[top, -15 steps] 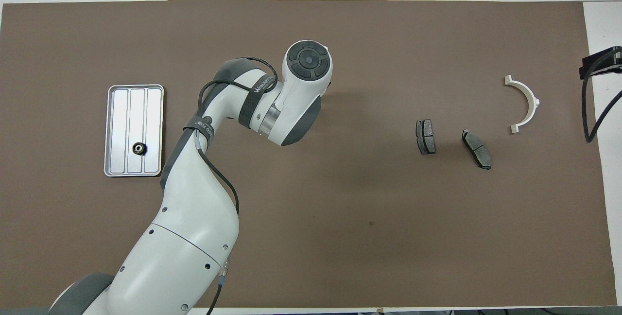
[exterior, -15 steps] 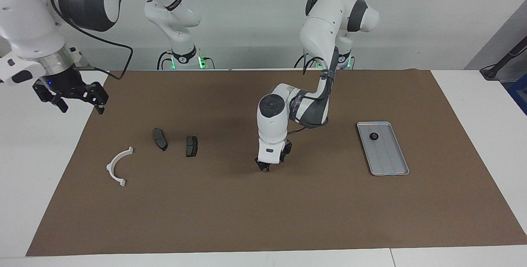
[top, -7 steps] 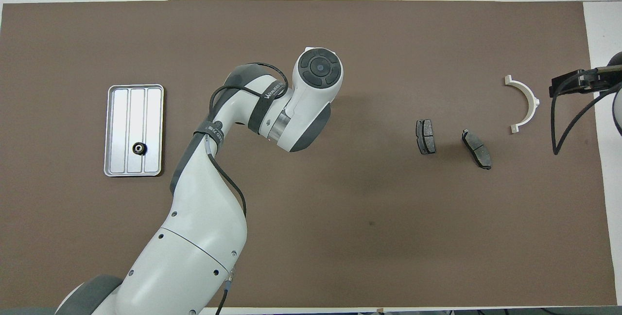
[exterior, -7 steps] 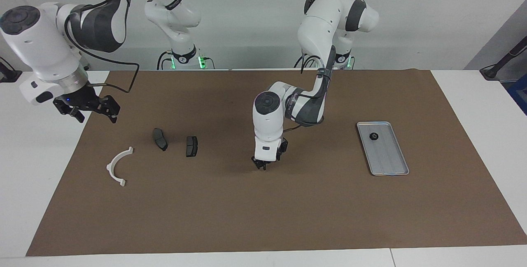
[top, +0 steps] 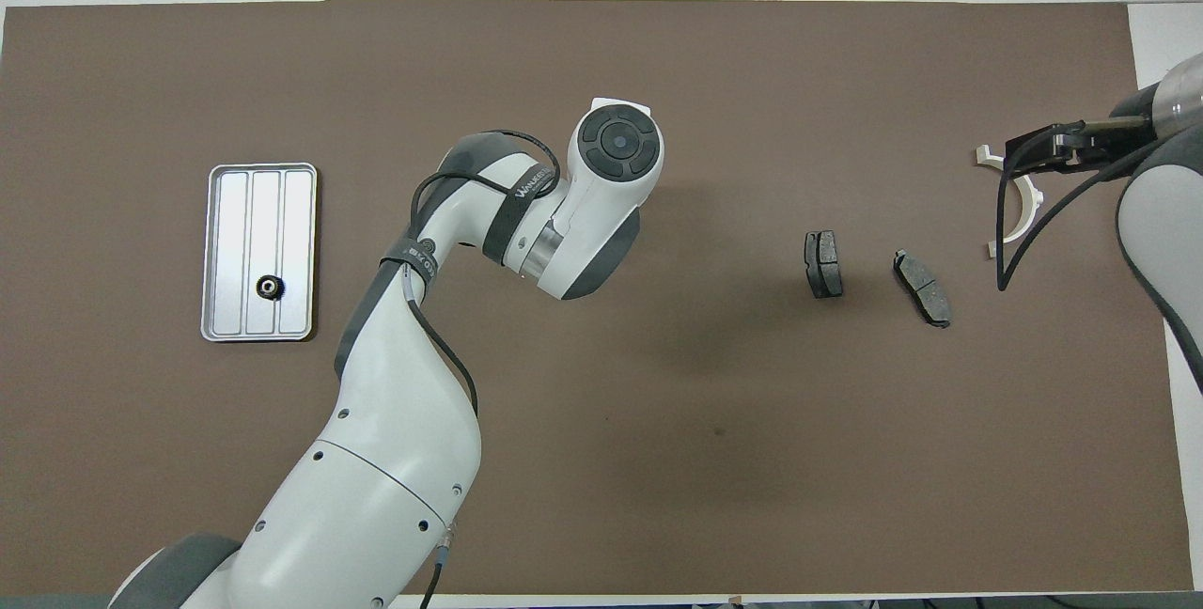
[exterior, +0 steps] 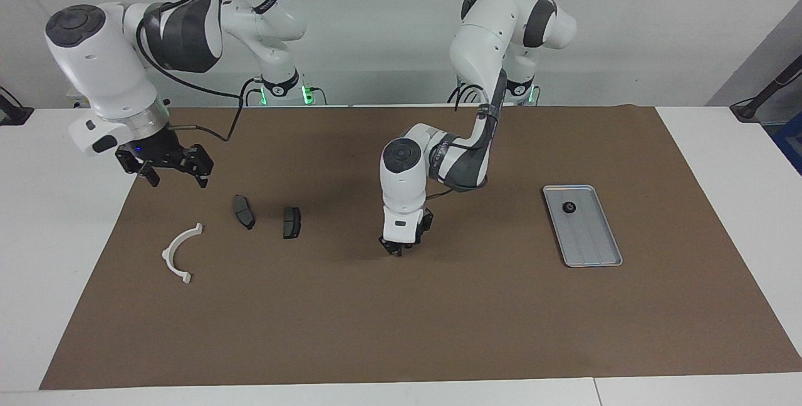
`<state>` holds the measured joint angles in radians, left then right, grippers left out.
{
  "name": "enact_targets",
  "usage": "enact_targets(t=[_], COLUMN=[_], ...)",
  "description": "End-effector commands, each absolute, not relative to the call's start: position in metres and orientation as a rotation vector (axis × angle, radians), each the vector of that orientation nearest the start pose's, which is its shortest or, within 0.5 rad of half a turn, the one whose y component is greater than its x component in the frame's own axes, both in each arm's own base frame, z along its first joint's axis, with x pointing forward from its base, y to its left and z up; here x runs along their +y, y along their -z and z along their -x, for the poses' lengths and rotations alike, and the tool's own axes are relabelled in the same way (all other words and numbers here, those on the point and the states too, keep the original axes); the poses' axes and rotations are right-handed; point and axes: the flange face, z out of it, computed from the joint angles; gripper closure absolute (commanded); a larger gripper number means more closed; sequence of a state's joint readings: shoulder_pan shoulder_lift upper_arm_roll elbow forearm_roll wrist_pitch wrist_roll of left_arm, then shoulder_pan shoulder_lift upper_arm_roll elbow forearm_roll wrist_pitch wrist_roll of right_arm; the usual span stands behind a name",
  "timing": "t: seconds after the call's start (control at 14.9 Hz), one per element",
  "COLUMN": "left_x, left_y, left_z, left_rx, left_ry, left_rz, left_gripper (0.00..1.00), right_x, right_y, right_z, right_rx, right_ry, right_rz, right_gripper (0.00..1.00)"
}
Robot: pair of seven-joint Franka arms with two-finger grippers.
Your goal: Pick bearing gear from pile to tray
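Brown matting covers the white table [exterior: 720, 161], with a pale wall at the robots' end. Over at the left arm's end, the silver tray [exterior: 594, 254] lies flat, and one small black bearing gear [exterior: 569, 208] sits in it, in the part nearest the robots. The left end effector [exterior: 394, 249] points straight down over bare mat near the middle of the table, tips just above the surface, well apart from the tray and its gear; its fingers are still more than half open, nothing visible between them. At the right arm's end, the right end effector [exterior: 170, 173] hangs raised with fingers spread wide, gripping nothing. Below it lies the pile: a white half-ring bracket [exterior: 179, 253] toward the table's edge farthest from the robots, and two dark grey brake pads [exterior: 244, 211] side by side, slightly apart, toward the centre from the bracket.
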<state>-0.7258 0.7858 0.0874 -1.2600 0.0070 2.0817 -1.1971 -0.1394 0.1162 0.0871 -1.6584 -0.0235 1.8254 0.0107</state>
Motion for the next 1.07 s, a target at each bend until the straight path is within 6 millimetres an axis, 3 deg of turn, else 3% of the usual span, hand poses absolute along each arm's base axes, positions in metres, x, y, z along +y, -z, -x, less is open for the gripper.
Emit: enact_targets(t=[0.0,0.07,0.27,0.4,0.67,0.8,1.01], left_x=[-0.456,-0.456,-0.447,-0.426,-0.322,-0.269,-0.185], left_y=[-0.290,-0.291,-0.300,-0.334,-0.378,-0.384,-0.378], left_z=[-0.589,-0.589,-0.594,-0.596,-0.584,-0.589,-0.616], left_rx=[-0.842,-0.839,-0.852,-0.872,-0.737,-0.656,-0.478], left_ry=[0.115,0.112,0.110,0.107,0.052,0.048,0.067], left_rz=[3.008,3.006,2.991,2.987,3.024,3.049,3.086], left_gripper=[0.82,1.00,1.00,1.00,1.00,1.00,1.00], right_x=[-0.040,-0.039,-0.040,-0.040,-0.035,-0.015,0.007], right_y=[-0.539,-0.543,-0.563,-0.570,-0.586,-0.585,-0.585], right_z=[-0.596,-0.595,-0.595,-0.592,-0.584,-0.581,-0.579], right_rx=[0.121,0.118,0.120,0.119,0.102,0.058,-0.002], right_ry=[0.059,0.049,0.016,0.025,-0.006,-0.028,-0.040], right_rz=[3.125,3.125,3.124,3.125,3.123,3.108,3.107], right_gripper=[0.00,0.00,0.00,0.00,0.00,0.00,0.00])
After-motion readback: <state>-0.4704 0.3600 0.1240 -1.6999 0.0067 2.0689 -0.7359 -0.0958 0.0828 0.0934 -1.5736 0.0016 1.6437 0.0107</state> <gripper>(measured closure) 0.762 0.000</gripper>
